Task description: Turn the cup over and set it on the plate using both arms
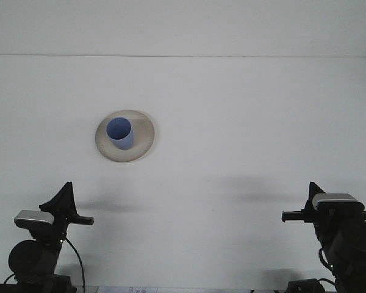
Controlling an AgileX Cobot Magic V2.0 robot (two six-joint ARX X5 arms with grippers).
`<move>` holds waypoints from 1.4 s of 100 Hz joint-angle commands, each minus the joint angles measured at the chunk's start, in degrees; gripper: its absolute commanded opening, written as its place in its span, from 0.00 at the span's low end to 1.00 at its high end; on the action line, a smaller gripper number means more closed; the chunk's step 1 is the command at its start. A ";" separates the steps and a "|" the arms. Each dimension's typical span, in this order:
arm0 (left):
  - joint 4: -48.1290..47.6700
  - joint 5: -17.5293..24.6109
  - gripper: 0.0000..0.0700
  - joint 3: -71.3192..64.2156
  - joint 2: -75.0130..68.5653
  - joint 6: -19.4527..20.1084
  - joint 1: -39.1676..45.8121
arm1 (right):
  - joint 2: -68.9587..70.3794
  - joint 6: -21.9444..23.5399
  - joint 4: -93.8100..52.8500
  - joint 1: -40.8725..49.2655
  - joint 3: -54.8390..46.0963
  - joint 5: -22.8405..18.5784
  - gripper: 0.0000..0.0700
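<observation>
A blue cup (pixel 120 132) stands upright, mouth up, on a beige plate (pixel 144 140) left of the table's middle. My left gripper (pixel 79 218) sits low at the near left edge, well short of the plate. My right gripper (pixel 291 215) rests at the near right edge, far from the cup. Neither gripper holds anything that I can see.
The white table (pixel 244 122) runs back to a white wall. Only the plate and cup stand on it. Both arm bases with their cables fill the bottom corners.
</observation>
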 commanded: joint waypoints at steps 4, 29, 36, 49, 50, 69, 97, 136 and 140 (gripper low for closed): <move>0.81 0.13 0.02 -3.67 -3.58 0.87 0.66 | 0.13 0.59 0.74 -0.02 0.55 0.00 0.00; 5.92 0.13 0.02 -8.55 -3.45 0.22 2.80 | 0.13 0.59 0.76 -0.02 0.55 0.00 0.00; 8.31 0.33 0.02 -9.99 -3.45 -0.13 3.08 | 0.13 0.59 0.74 -0.02 0.55 0.00 0.00; 9.64 0.48 0.02 -10.97 -3.45 -0.20 3.10 | 0.13 0.59 0.74 -0.02 0.55 0.00 0.00; 9.66 0.48 0.02 -10.97 -3.45 -0.17 3.10 | 0.13 0.57 0.74 -0.02 0.55 0.00 0.00; 10.23 0.48 0.02 -10.95 -3.43 -0.50 3.10 | 0.13 0.57 0.76 -0.02 0.55 0.00 0.00; 10.23 0.48 0.02 -10.95 -3.43 -0.50 3.10 | 0.13 0.57 0.74 -0.02 0.55 0.00 0.00; 10.23 0.48 0.02 -10.95 -3.43 -0.50 3.10 | -0.31 0.57 0.74 0.04 0.55 0.76 0.00; 10.23 0.48 0.02 -10.95 -3.43 -0.50 3.10 | -0.35 0.61 0.74 0.04 0.55 0.76 0.00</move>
